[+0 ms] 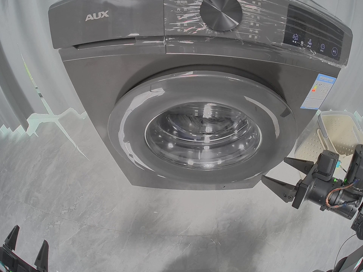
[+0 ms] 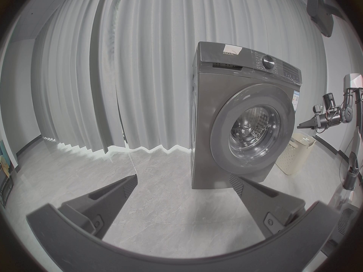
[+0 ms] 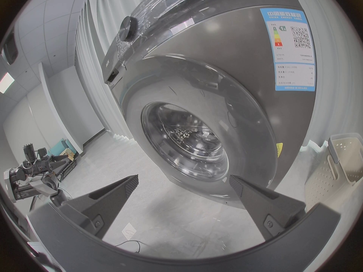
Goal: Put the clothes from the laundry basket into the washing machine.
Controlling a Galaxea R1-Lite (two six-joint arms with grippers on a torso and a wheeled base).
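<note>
Laundry basket: the cream, perforated laundry basket (image 1: 340,129) stood on the floor at the right edge of the head view, just beside the machine's right flank. Whether it held clothes could not be told.
Washing machine: the grey front-loading washing machine (image 1: 113,80) filled the centre and top of the head view and stood upright on the floor.
Door: the round door (image 1: 128,129) lay shut against the front. Its porthole glass (image 1: 203,135) showed the drum through some reflections, and no clothes could be seen inside.
Right tool: the right tool (image 1: 273,167) hung at the right of the head view, by the door's lower right rim and in front of the basket. Its fingers were spread wide with nothing between them and touched neither. In the right wrist view (image 3: 183,178) they framed the door.
Left tool: the left tool (image 1: 31,234) sat at the lower left corner of the head view, high over the floor and well apart from the machine. Its fingers were likewise spread and held nothing (image 2: 183,176).
Controls: a dial (image 1: 221,11) sat at top centre, a dark touch panel (image 1: 314,38) at upper right and a detergent drawer (image 1: 106,19) at upper left. Clear plastic film (image 1: 189,4) covered the panel.
Energy label: a blue-edged energy label (image 1: 319,91) was stuck on the front at the right, above the basket.
Surroundings: a pale marbled floor (image 1: 151,216) lay below, and a pleated grey curtain (image 2: 94,76) hung behind the machine.
</note>
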